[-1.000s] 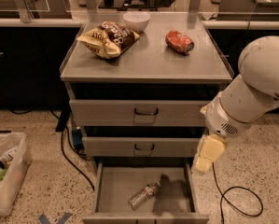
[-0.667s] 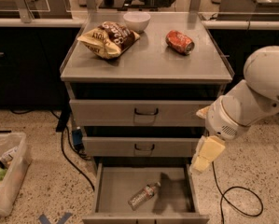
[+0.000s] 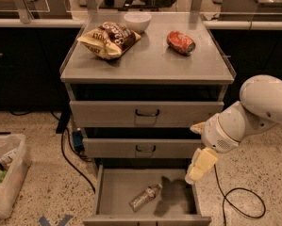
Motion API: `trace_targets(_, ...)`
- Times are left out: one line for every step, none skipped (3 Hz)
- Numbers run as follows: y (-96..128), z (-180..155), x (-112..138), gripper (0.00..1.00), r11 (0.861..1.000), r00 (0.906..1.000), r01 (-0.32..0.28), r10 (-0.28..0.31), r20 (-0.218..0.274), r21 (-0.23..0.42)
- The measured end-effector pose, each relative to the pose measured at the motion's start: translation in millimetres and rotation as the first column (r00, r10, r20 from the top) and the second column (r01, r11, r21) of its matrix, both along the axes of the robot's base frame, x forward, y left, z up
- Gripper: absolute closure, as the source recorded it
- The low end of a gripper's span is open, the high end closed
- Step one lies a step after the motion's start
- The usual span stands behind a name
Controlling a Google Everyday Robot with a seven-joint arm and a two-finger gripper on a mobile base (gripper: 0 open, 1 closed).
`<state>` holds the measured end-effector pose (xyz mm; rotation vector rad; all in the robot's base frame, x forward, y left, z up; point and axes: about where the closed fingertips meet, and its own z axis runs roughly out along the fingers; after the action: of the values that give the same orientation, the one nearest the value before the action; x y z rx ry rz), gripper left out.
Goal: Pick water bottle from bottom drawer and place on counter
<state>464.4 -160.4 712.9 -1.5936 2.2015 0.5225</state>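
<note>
The water bottle (image 3: 144, 197), clear with a pale cap, lies on its side on the grey floor of the open bottom drawer (image 3: 114, 188). My gripper (image 3: 197, 166), with pale yellowish fingers, hangs from the white arm at the right, above the drawer's right edge and to the right of the bottle, apart from it. It holds nothing. The counter (image 3: 150, 60) is the grey metal top of the cabinet above.
On the counter lie a chip bag (image 3: 108, 39), a white bowl (image 3: 137, 21) and a crushed red soda can (image 3: 181, 43). Two upper drawers with dark loop handles (image 3: 147, 112) are partly open. A black cable (image 3: 244, 204) loops on the floor right; a bin (image 3: 6, 173) stands left.
The arm has lowered and drawn slightly to the left. The gripper stays over the drawer's right side. The bottle has not moved.
</note>
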Motion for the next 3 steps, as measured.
trace_targets(8.9, -14.7, -3.1, 0.00, 0.999, 0.9997, 0.023, -0.023, -0.007, 0.032)
trace_targets(30.2, -72.2, -17.7, 0.00, 0.994, 0.9930, 0.086, -0.080, -0.087, 0.064)
trace_targets(48.7, -142.8, -35.2, 0.00, 0.990, 0.9779, 0.139, -0.136, -0.158, 0.004)
